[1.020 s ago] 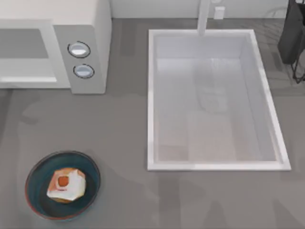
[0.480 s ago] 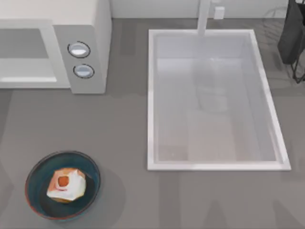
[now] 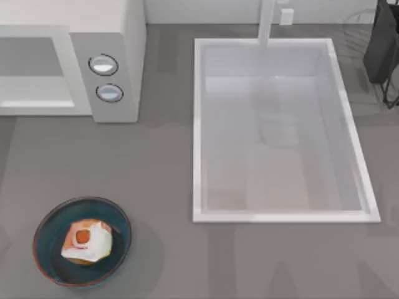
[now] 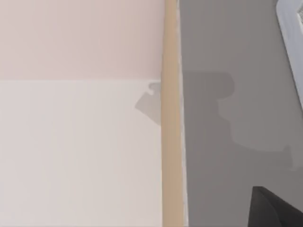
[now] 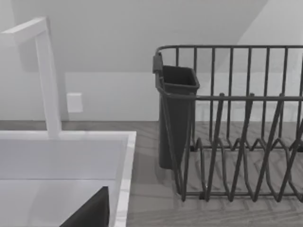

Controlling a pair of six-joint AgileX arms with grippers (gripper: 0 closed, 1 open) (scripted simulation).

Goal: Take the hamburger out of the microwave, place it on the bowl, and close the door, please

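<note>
The hamburger (image 3: 87, 242), whitish-tan with an orange-red patch, lies inside the blue bowl (image 3: 53, 261) at the front left of the counter. The off-white microwave (image 3: 124, 37) stands at the back left, and its door (image 3: 34, 93) stands open, showing the inside. A dark piece of my left gripper (image 4: 277, 210) shows in the left wrist view, above the grey counter. A dark piece of my right gripper (image 5: 90, 213) hangs near the sink's right rim.
A large white sink (image 3: 196, 124) with a faucet (image 3: 267, 22) takes up the middle and right of the counter. A dark wire dish rack (image 5: 236, 123) with a cutlery cup (image 5: 177, 113) stands at the back right. Two knobs (image 3: 103, 64) sit on the microwave's panel.
The door still stands open. The arm's shadow on the counter in front of the microwave has faded. Hamburger and bowl have not moved.
</note>
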